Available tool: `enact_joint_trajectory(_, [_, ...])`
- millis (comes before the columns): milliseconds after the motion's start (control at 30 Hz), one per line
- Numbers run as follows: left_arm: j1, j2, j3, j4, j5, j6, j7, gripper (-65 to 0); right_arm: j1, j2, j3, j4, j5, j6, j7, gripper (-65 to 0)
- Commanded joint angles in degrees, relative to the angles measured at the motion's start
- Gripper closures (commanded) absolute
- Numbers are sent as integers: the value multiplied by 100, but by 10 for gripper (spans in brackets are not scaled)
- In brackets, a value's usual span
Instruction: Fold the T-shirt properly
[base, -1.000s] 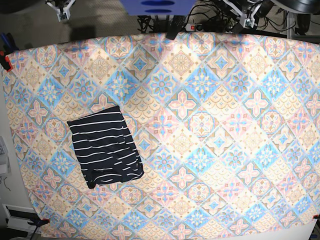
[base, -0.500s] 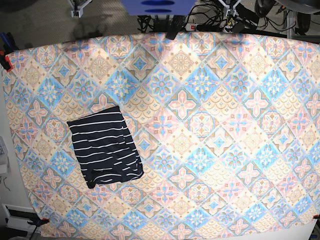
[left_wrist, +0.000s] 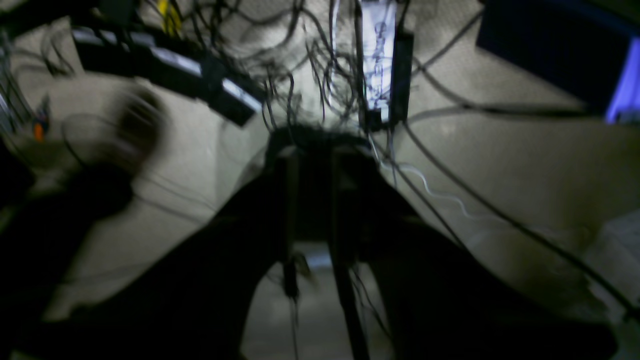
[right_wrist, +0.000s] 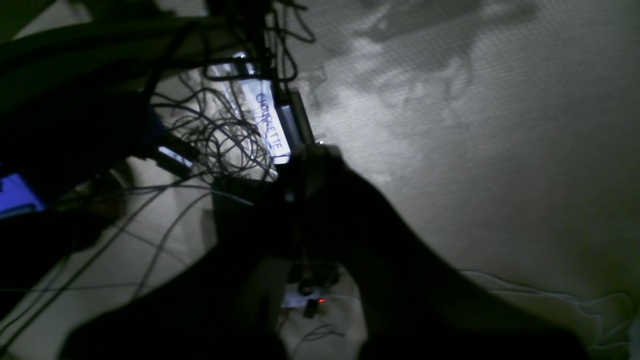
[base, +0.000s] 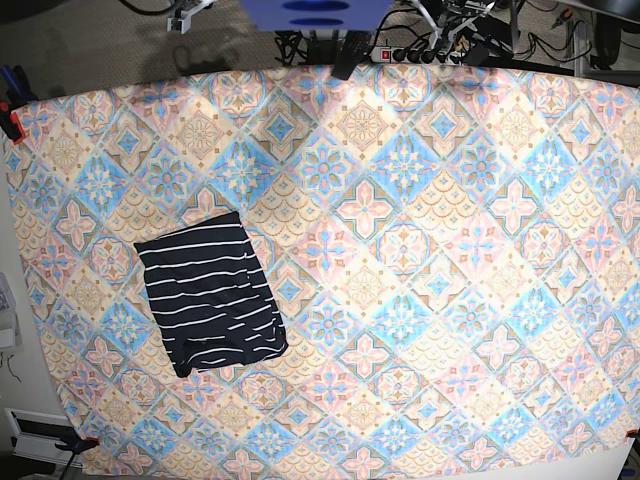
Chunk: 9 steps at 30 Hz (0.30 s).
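**STATUS: BOTH HANDS OFF THE WORKTOP, T-SHIRT FOLDED ON THE CLOTH**

**1. Left wrist view**
- The left hand (left_wrist: 312, 155) shows as a dark, blurred silhouette against a pale floor (left_wrist: 500, 165).
- Because of the blur, it cannot be told whether its fingers are apart or together.
- Nothing is seen held between them or touching them.
- Beyond the hand lies a tangle of black cables (left_wrist: 300, 60).
- Among the cables is a white label (left_wrist: 377, 65) with dark writing too blurred to read.

**2. Right wrist view**
- The right hand (right_wrist: 310, 155) is closed, fingers together, with nothing between them.
- It hangs over a pale textured floor (right_wrist: 475, 150).
- Just past the fingertips lies a white strip label (right_wrist: 270, 125) with dark capitals that appear to read "CHOUQUETTE".
- The label sits in a nest of thin wires (right_wrist: 220, 135).

**3. Base view**
- The T-shirt (base: 210, 295) lies folded into 1 compact, roughly rectangular packet, dark with thin white stripes.
- It rests on the left half of the worktop, tilted slightly off the worktop's edges.
- Nothing touches it.
- The worktop is covered by an orange-and-blue tile-patterned cloth (base: 420, 250).
- Red clamps hold the cloth at the upper left corner (base: 10, 125) and the lower left corner (base: 85, 442).
- A power strip (base: 400, 53) lies on the floor beyond the far edge of the worktop.
- Only small parts of the 2 arms show at the top edge, well apart from the T-shirt.
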Motion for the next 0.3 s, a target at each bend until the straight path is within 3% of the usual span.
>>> enact_joint_trajectory(0, [59,-29,32,-91,13,-5,-64,-117,42,-33,13,2,16,61,32,0])
enact_joint_trajectory(267, [-20,-20,32,-82,4,-5,-188,-117,165,-376,13,11,16,61,50,0])
